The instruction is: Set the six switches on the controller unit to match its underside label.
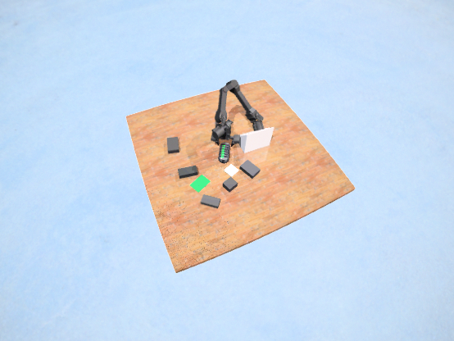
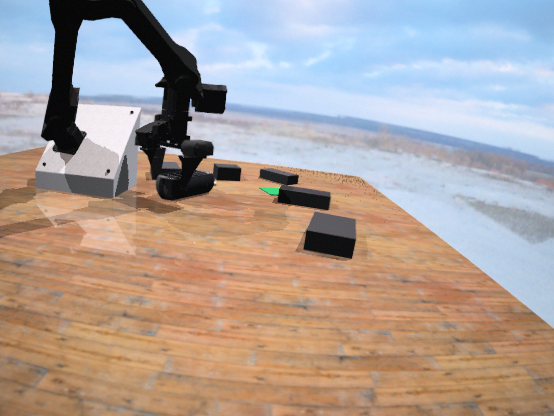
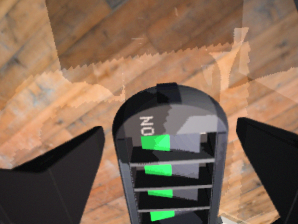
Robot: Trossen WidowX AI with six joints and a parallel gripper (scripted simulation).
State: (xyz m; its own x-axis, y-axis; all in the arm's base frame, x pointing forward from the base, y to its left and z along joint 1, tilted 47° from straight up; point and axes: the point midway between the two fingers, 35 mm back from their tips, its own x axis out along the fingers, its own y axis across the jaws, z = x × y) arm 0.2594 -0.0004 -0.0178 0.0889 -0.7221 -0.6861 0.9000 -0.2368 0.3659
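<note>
Far-left module: dark grey block, lying flat at 9 o'clock from the controller unit, well apart from it.
Second module: dark grey block at about 8 o'clock from the unit, just above the green tile.
Green tile: flat, bright green, at 7 o'clock from the unit; seen in the exterior view as a thin green sliver.
Lowest module: dark grey block at 6 to 7 o'clock, farthest from the unit along the bench.
Controller unit: dark grey, rounded at the ends, flat on its base near the bench centre, switch side up; green rocker ends and the word ON visible in the wrist view.
Gripper: spread wide, straddling the unit, one finger on each long side, clamped on nothing; contact with the unit's sides impossible to judge.
White tile: flat, at 5 o'clock just beside the unit's near end.
Small dark module: at 6 o'clock below the white tile.
Right-hand module: dark grey block at 4 o'clock, just beside the white tile.
White wedge block: at 2 o'clock, close beside the unit, next to the arm's foot.
</note>
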